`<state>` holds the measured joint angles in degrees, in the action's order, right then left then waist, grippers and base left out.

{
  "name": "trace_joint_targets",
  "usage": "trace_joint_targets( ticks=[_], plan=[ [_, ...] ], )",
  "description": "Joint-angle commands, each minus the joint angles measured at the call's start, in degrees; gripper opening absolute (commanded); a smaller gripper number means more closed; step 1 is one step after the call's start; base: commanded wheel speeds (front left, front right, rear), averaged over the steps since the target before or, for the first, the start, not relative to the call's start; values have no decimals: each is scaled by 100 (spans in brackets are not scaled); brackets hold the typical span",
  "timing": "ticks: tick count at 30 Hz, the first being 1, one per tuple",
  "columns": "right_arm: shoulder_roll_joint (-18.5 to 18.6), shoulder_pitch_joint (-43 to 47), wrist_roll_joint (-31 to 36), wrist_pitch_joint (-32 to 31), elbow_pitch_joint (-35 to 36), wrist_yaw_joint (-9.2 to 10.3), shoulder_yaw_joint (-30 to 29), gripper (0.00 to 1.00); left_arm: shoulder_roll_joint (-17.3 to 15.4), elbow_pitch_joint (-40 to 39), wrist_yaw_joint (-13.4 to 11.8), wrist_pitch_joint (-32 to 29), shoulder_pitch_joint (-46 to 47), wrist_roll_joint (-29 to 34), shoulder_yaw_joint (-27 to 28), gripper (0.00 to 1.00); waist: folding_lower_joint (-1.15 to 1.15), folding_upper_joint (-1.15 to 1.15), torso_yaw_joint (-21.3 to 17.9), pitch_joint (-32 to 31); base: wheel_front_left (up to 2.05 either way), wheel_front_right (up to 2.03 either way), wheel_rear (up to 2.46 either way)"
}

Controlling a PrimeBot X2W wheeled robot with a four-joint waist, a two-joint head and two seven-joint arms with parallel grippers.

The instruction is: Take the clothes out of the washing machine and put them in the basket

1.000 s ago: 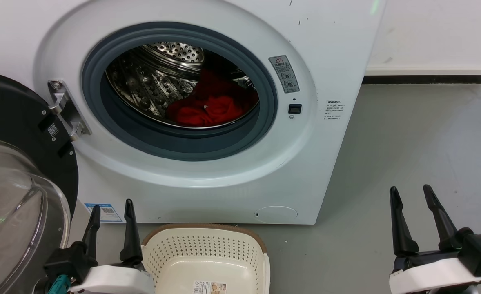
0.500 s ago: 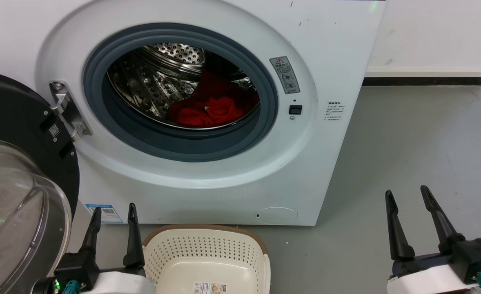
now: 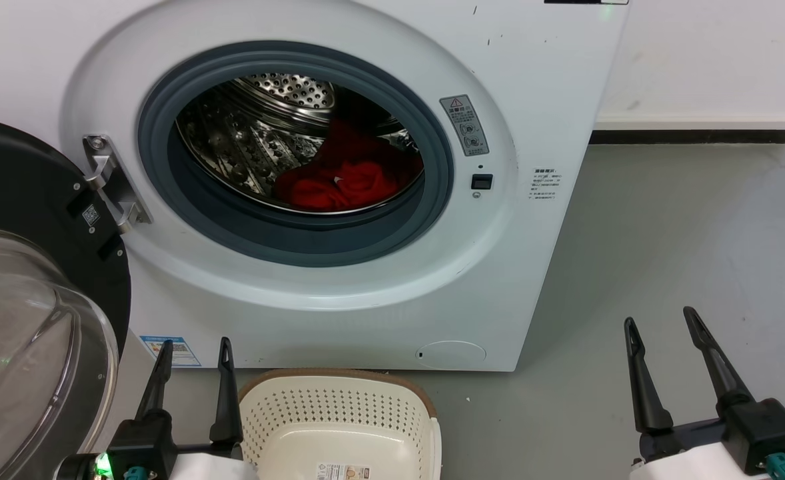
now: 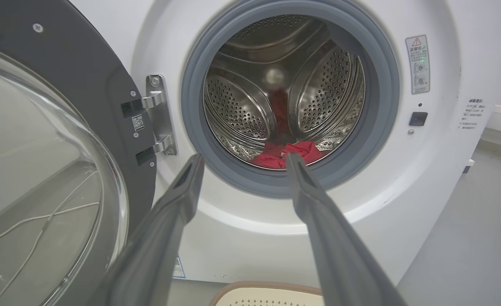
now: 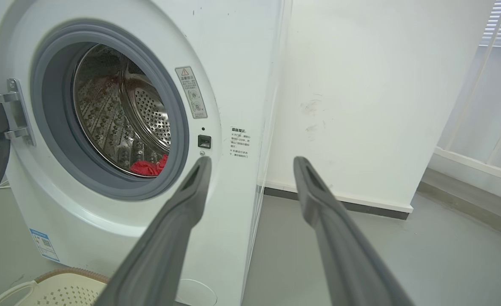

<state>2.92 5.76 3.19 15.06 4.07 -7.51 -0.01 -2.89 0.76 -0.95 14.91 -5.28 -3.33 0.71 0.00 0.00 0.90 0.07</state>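
Step in hand: judged to be the reach for the first garment; none is in the basket yet.
Left gripper: fingers spread, nothing held.
Right gripper: fingers spread, nothing held, off to the open-floor side of the washing machine.
Clothes: red heap on the floor of the drum, ahead of and above the left gripper, well apart from it; the left wrist view lines it up just past its fingertips.
Basket: on the floor just beside the left gripper, towards the right one.
Door: swung open close on the left gripper's outer side.
Method advised: drive the left arm straight through the seal, clear of the door, dip to the drum floor, and close deep on a fold, not an edge.
Change over one second: both grippers sit lower in the head view; the small downward slide of the scene is camera movement. The clothes are unmoved.
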Motion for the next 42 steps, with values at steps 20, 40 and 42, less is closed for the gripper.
trace_joint_targets(
  ticks=[20, 40, 42],
  plan=[
    [-7, 54, -181, 17, -197, 4, -33, 100, 2, 75, -11, 31, -62, -34, 43, 100, 0, 0, -4, -15, 0, 0, 0],
    [-8, -270, -194, 17, -109, 4, 162, 100, -75, 799, 571, 30, 1075, -184, 350, 100, 0, 0, -401, 394, 0, 0, 0],
    [-8, -345, -203, 16, -81, 4, 172, 100, -161, 1021, 653, 30, 1446, -152, 388, 100, 0, 0, -490, 584, 0, 0, 0]
  ],
)
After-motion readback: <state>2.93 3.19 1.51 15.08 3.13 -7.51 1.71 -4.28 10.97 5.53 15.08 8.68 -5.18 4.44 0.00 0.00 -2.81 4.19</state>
